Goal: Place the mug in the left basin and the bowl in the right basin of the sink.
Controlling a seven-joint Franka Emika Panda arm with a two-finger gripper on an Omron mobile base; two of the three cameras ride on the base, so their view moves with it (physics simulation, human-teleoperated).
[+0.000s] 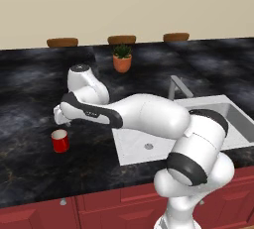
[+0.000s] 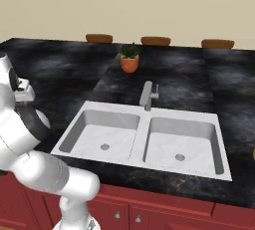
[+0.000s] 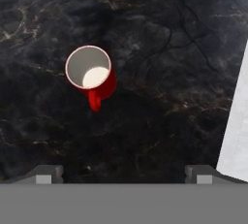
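The robot looks to be on the first step, going for the mug (image 1: 60, 141). The red mug stands upright on the black counter (image 1: 30, 89), at the lower left of the left base view, left of the sink (image 2: 144, 137). The gripper (image 3: 124, 173) hangs above it with its jaws wide and nothing between them. Next it likely needs to line up over the mug and come down. The arm hides part of the left basin (image 2: 102, 133) in the left base view.
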